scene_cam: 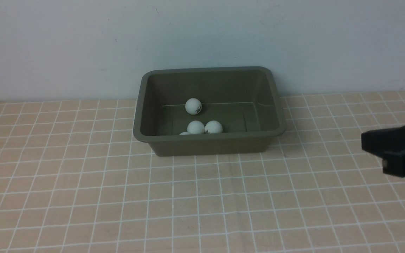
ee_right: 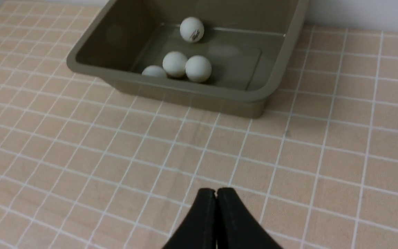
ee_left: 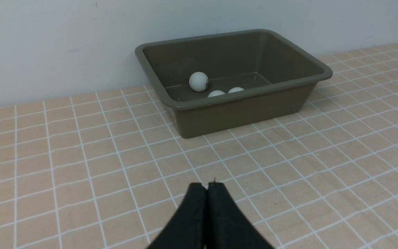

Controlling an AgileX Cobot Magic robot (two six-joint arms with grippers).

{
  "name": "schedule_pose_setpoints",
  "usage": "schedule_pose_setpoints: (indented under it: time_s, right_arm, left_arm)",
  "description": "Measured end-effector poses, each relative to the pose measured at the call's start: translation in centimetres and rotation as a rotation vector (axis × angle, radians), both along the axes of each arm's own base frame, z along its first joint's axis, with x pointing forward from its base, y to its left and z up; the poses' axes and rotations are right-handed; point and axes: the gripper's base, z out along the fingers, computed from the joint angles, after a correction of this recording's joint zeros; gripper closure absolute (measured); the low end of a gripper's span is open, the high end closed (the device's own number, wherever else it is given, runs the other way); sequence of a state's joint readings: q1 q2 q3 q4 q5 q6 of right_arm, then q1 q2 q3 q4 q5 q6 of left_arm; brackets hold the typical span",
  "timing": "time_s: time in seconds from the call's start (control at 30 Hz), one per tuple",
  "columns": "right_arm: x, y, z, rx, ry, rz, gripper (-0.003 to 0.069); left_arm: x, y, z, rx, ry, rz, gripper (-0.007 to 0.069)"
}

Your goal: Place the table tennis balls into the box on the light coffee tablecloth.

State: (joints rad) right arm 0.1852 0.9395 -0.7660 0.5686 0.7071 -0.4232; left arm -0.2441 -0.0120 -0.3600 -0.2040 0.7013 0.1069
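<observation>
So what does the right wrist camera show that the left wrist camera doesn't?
Only the right wrist view shows all four table tennis balls. This includes a fourth ball sitting low behind the near rim of the box. It also shows the right gripper, shut. Only the left wrist view shows the left gripper, also shut, and the box's whole outline with its far corners; just three balls are visible there. Both views show the olive box standing on the checked tablecloth.
</observation>
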Motion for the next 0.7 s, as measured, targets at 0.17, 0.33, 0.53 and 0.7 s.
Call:
schedule_pose_setpoints:
  time_s: [0.17, 0.33, 0.53, 0.7]
  right_arm:
    - [0.0, -0.3, -0.1, -0.105, -0.041, 0.038, 0.0675]
    - [0.5, -0.7, 0.2, -0.149, -0.115, 0.013, 0.0675]
    - [-1.6, -3.3, -0.6, -0.151, -0.255, -0.162, 0.0675]
    - [-5.4, -5.2, -3.8, -0.159, -0.393, -0.322, 0.0675]
  left_arm:
    - [0.0, 0.0, 0.0, 0.0, 0.0, 0.0, 0.0693]
    - [0.0, 0.0, 0.0, 0.0, 0.0, 0.0, 0.0693]
    - [0.0, 0.0, 0.0, 0.0, 0.0, 0.0, 0.0693]
    - [0.0, 0.0, 0.0, 0.0, 0.0, 0.0, 0.0693]
